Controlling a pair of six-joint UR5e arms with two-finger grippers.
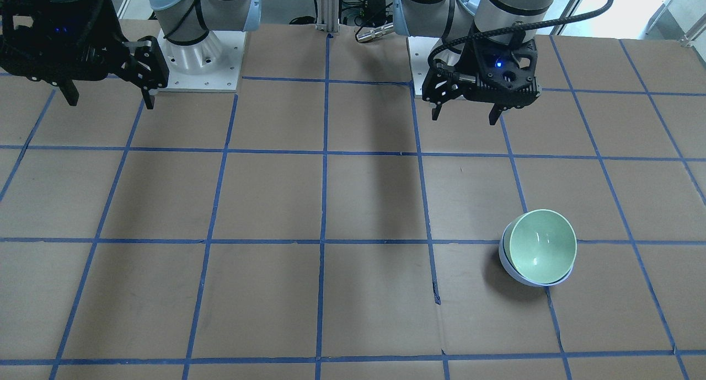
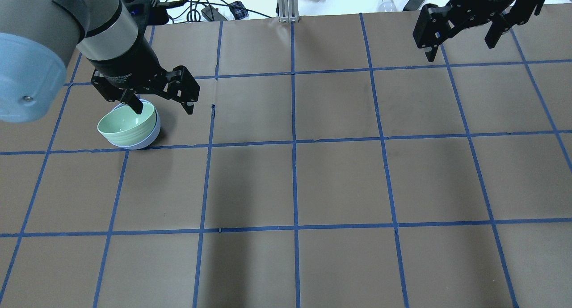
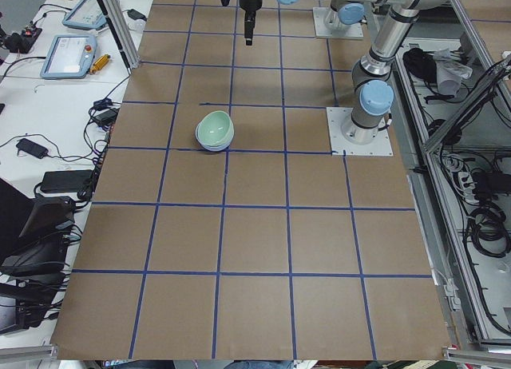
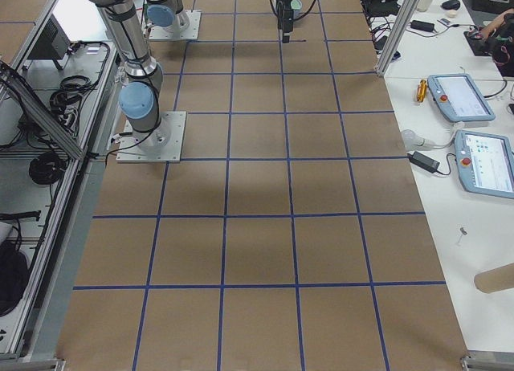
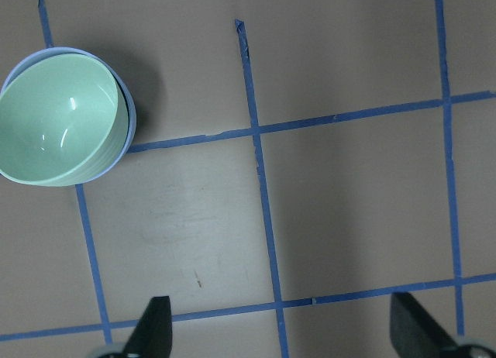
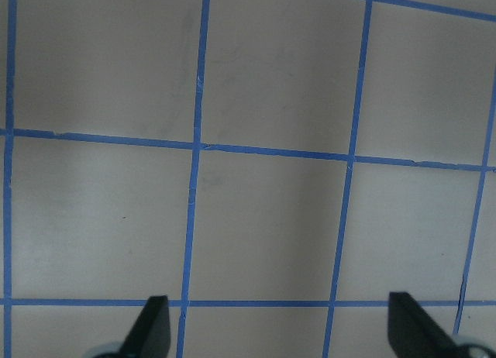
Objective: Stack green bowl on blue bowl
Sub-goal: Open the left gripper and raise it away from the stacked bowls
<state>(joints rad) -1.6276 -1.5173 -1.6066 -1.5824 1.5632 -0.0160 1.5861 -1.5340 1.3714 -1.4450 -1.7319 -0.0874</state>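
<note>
- The green bowl [image 1: 542, 246] is sitting nested in the blue bowl [image 1: 515, 273], slightly tilted, on the robot's left half of the table [image 1: 276, 203].
- The left gripper [image 1: 464, 116] is hanging released and empty, clear of both bowls.
- The right gripper [image 1: 110, 102] is hanging released and empty, well apart.

green bowl [image 1: 542, 245], blue bowl [image 1: 515, 273]: smooth, glossy, glaze-like, highlights inside. table [image 1: 276, 203]: matt brown paper-like sheet, blue tape [image 1: 324, 203] grid. left gripper [image 1: 464, 117], right gripper [image 1: 110, 103]: matt black plastic. arm base [image 1: 193, 57] upper left: bare metal.
</note>
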